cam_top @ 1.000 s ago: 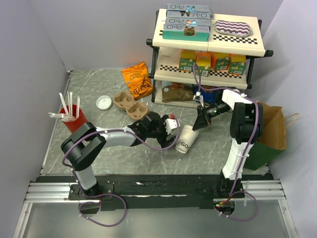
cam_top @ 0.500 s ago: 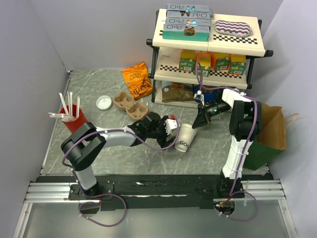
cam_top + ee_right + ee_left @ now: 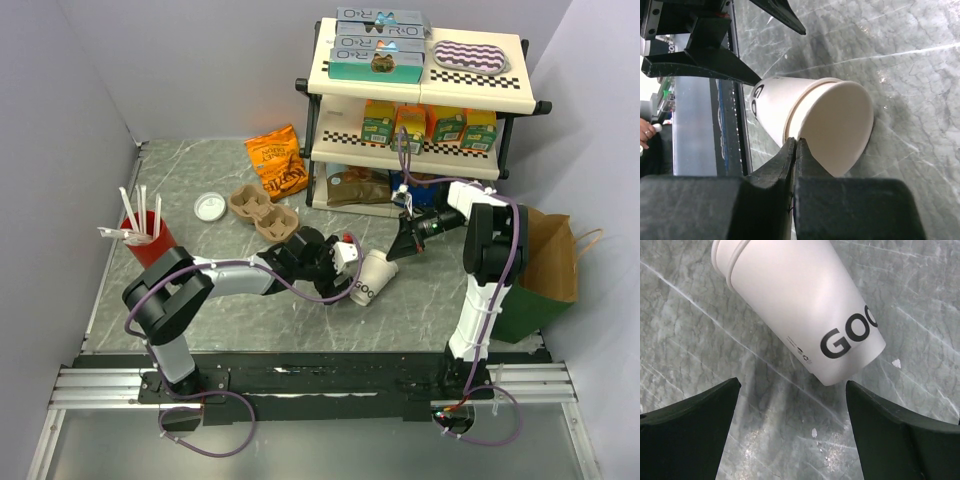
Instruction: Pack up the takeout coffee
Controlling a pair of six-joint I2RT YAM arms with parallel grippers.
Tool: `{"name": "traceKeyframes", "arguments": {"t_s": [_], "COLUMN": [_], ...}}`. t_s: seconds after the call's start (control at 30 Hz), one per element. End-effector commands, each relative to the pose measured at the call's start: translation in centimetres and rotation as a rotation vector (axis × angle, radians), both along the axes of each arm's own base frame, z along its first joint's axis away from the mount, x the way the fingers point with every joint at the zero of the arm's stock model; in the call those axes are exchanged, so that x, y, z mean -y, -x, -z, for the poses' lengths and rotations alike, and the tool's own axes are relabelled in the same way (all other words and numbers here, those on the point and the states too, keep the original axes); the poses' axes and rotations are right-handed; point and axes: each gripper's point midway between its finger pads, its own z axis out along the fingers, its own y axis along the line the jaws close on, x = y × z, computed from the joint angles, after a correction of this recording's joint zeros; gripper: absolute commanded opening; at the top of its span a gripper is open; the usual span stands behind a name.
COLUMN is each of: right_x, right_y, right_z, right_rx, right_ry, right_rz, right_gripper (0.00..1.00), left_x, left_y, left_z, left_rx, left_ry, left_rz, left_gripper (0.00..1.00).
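From above, the small tapered cream-white paper cup leans steeply on the grey marbled table, between the two arms. Its wide mouth points up and right and its narrow base down and left. The left pincer sits just left of the cup with its fingers spread. The right pincer reaches down to the cup's mouth from the right. Farther back on the table are a brown moulded-pulp cup carrier, a round white plastic lid, an orange snack bag and a red cup holding white straws. A cream tiered shelf rack stands behind, and a brown paper bag at the far right.

In the left wrist view, the left pincer is wide open. Its two dark fingers stand short of the cup's base without touching it. Black letters "GOO" show on the cup's wall, and a shadow lies on the table beneath it.

In the right wrist view, the right pincer is closed, its fingers pressed together right at the rim of the cup. One finger lies over the outer wall and the other over the mouth, pinching the rim between them. The left arm's open fingers show beyond the cup.
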Motion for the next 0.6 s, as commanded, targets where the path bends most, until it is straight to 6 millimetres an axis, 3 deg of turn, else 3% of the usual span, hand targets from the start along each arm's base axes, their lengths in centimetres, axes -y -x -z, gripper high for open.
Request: {"name": "traceKeyframes", "arguments": {"t_s": [0.0, 0.1, 0.13, 0.27, 0.33, 0.4, 0.43, 0.47, 0.53, 0.57], "right_x": [-0.4, -0.4, -0.3, 0.7, -0.5, -0.4, -0.8, -2.3, -2.5, -3.7], "right_y": [2.3, 2.3, 1.4, 0.3, 0.3, -1.1, -1.4, -1.6, -2.4, -2.1], "right_z": [-4.2, -6.4, -7.3, -9.1, -10.4, -10.9, -11.8, -12.1, -12.8, -12.5], "right_rx": [-0.048, 0.035, 0.151, 0.263, 0.34, 0.41, 0.481, 0.538, 0.635, 0.64], "right_ry": [-0.003, 0.052, 0.08, 0.246, 0.293, 0.386, 0.422, 0.425, 0.49, 0.503], "right_rz": [0.023, 0.071, 0.084, 0.204, 0.222, 0.296, 0.324, 0.313, 0.372, 0.377], "right_gripper": [0.0, 0.0, 0.0, 0.0, 0.0, 0.0, 0.0, 0.0, 0.0, 0.0], "left_x": [-0.1, -1.2, -1.5, -2.8, -2.9, -2.8, -2.9, -3.0, -2.3, -2.8], "left_y": [-0.4, -1.0, -1.2, -2.5, -3.2, -4.8, -5.3, -6.0, -7.4, -8.5], "left_z": [-3.5, -4.6, -5.5, -7.5, -8.3, -9.1, -9.1, -9.2, -10.3, -10.5], "left_rx": [0.071, 0.086, 0.094, 0.104, 0.092, 0.028, -0.019, -0.119, -0.207, -0.27], "left_ry": [0.052, 0.05, 0.062, 0.087, 0.103, 0.136, 0.138, 0.173, 0.21, 0.236], "left_rz": [0.016, -0.005, -0.013, -0.084, -0.144, -0.266, -0.311, -0.396, -0.437, -0.494], "left_gripper": [0.93, 0.94, 0.94, 0.96, 0.99, 1.0, 0.99, 0.99, 1.0, 0.99]}}
